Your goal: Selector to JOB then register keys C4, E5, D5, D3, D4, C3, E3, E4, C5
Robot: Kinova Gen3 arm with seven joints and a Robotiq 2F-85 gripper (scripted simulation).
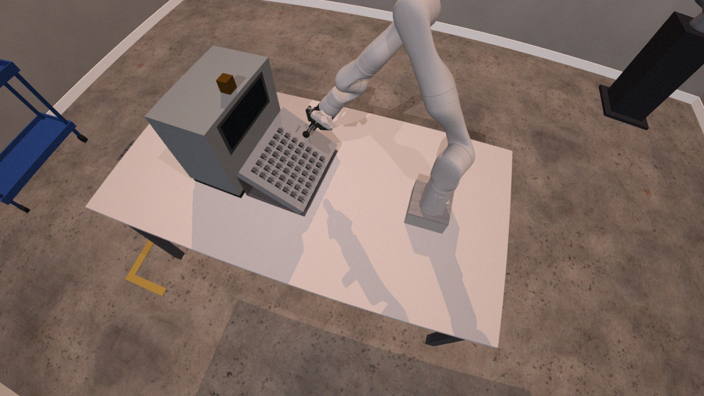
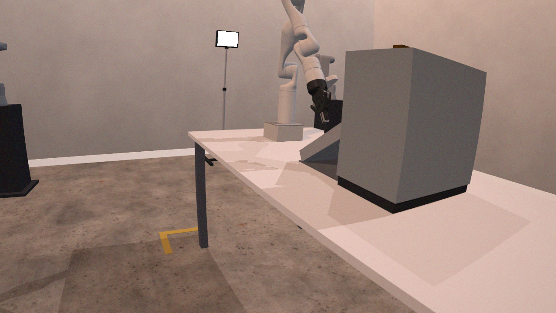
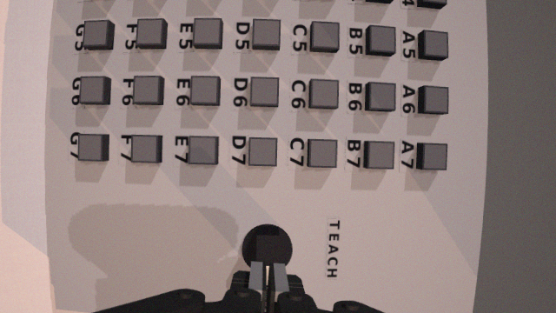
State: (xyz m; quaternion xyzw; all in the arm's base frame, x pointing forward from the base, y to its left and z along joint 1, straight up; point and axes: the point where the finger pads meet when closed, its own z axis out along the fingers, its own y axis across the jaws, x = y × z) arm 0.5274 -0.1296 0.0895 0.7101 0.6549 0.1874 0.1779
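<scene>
The grey machine (image 1: 211, 117) stands on the table with a sloped keypad (image 1: 291, 161) in front of its dark screen. In the wrist view I see key rows 5 to 7, among them C5 (image 3: 325, 36), D5 (image 3: 266, 34) and E5 (image 3: 208, 32); none is lit. The black round selector knob (image 3: 267, 247) sits below row 7, with the label TEACH (image 3: 333, 249) to its right. My gripper (image 3: 266, 283) is shut, its fingertips pressed together just above the knob's near edge. It also shows in the top view (image 1: 309, 128) and the exterior view (image 2: 323, 112). The JOB label is not in view.
A small amber block (image 1: 226, 83) sits on top of the machine. The arm's base (image 1: 428, 212) stands on the table to the right of the keypad. A blue cart (image 1: 24, 142) is off the table at the left.
</scene>
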